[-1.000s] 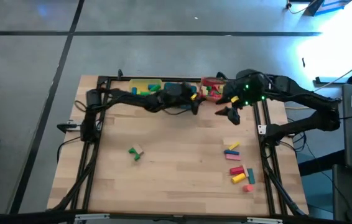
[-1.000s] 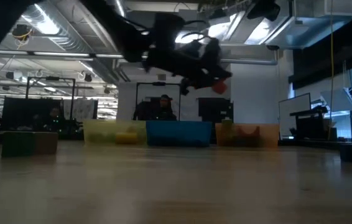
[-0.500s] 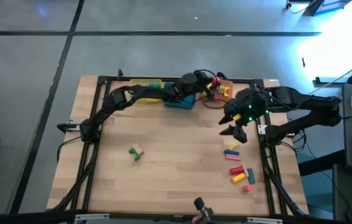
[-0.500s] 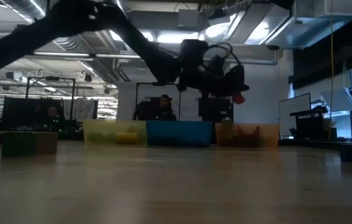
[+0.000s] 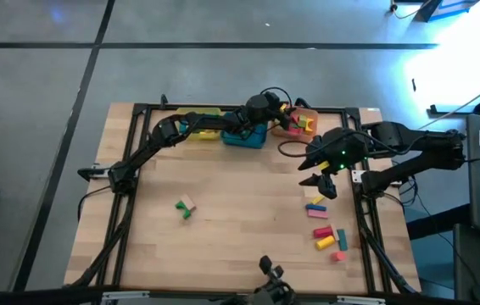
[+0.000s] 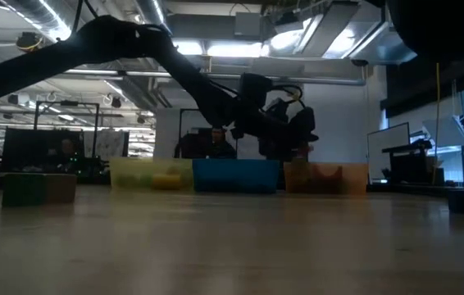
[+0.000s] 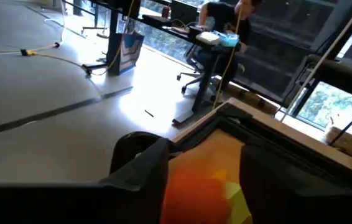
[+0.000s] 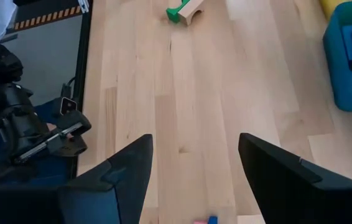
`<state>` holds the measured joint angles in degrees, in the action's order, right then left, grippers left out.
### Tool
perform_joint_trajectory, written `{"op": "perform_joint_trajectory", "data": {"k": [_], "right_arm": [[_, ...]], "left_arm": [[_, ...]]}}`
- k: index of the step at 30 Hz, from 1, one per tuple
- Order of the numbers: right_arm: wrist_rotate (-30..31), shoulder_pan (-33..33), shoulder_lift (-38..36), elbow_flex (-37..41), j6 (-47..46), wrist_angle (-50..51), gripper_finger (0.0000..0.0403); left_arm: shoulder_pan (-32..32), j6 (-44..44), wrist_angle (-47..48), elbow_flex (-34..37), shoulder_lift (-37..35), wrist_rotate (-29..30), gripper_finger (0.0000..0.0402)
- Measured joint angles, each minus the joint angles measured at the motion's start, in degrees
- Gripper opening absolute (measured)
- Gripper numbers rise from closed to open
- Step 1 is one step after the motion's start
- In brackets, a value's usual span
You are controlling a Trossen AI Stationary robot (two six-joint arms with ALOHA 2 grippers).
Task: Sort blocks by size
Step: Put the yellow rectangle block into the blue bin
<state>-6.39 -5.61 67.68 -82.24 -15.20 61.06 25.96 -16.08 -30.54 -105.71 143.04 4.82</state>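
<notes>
From above, my left hand (image 5: 284, 115) reaches over the orange tray (image 5: 301, 124) at the desk's (image 5: 240, 220) far edge, beside the teal tray (image 5: 247, 135) and the yellow tray (image 5: 199, 127). My right hand (image 5: 323, 188) hovers, fingers apart and empty, high above the desk, near the blocks (image 5: 326, 229) by the right edge: short yellow, pink, red and green bars, loosely scattered. A green and tan pair (image 5: 186, 207) lies well apart on the left.

At desk height, my left hand (image 6: 293, 131) hangs just above the orange tray (image 6: 325, 177).

Through my left wrist, my fingers (image 7: 142, 168) stand apart over orange and yellow pieces; I cannot tell whether anything is gripped.

Through my right wrist, my fingers (image 8: 123, 171) spread wide over bare wood; the green and tan pair (image 8: 184, 9) lies ahead.
</notes>
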Motion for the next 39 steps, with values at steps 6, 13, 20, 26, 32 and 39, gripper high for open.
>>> {"op": "perform_joint_trajectory", "data": {"k": [6,13,20,26,32,39], "right_arm": [[0.0,0.0,0.0,0.0,0.0,0.1,0.0241],[3.8,-0.1,0.0,1.1,0.0,7.3,0.0241],[7.3,-0.1,0.0,7.1,0.0,13.9,0.0241],[7.3,-0.1,0.0,15.3,0.7,13.9,0.0241],[7.3,-0.1,0.0,23.6,2.4,13.8,0.0241],[6.1,-0.1,0.0,32.8,3.6,9.0,0.0241]], "left_arm": [[0.0,-0.7,-0.1,0.0,0.0,0.3,0.0211],[-0.5,-5.5,0.0,0.0,-2.3,-1.6,0.0221],[-0.4,-2.4,7.8,0.0,-8.0,-7.7,0.0210],[-0.4,8.0,26.6,0.0,-14.5,-12.2,0.0206],[-2.7,12.1,34.2,2.7,-18.1,-13.9,0.0205],[-2.9,13.3,31.9,13.4,-25.5,-13.6,0.0205]]}}
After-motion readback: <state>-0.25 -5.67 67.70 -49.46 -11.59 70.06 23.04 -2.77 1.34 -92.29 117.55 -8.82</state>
